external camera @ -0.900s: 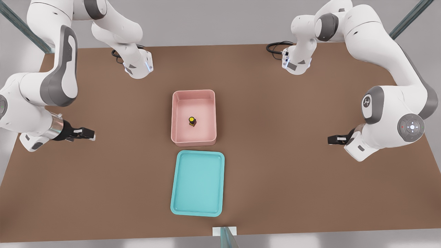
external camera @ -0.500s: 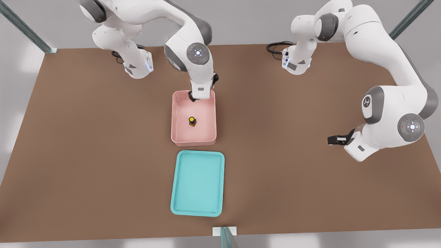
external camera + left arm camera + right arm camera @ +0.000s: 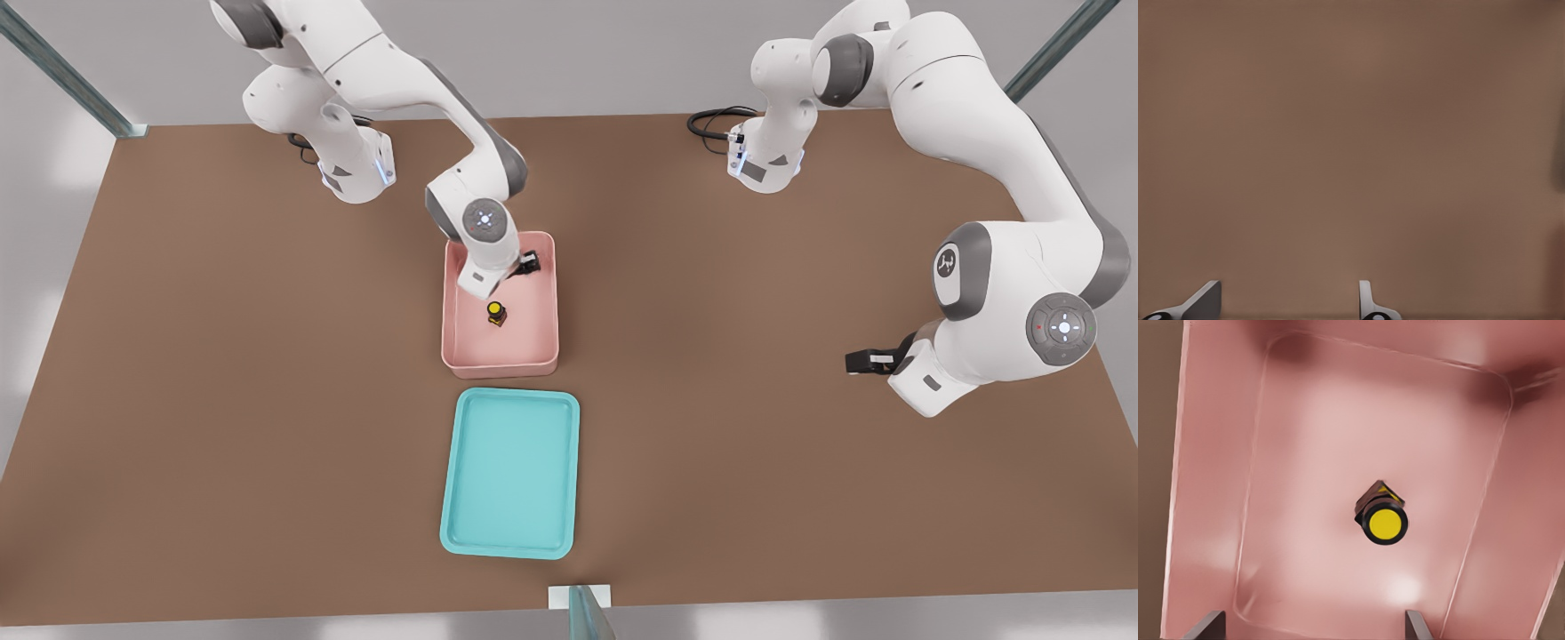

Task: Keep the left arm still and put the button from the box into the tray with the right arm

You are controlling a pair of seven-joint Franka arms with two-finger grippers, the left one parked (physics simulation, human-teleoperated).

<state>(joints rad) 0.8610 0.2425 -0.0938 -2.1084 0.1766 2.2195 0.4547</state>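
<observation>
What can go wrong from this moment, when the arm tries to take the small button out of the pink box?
1. The button is tiny and stands upright on the floor of the box; a finger landing off-centre could tip it or push it aside.
2. The box walls are tall, and the open gripper is over the box near one wall, so the fingers or wrist may knock the rim.
3. A weak grip could drop the button before it reaches the tray.
</observation>
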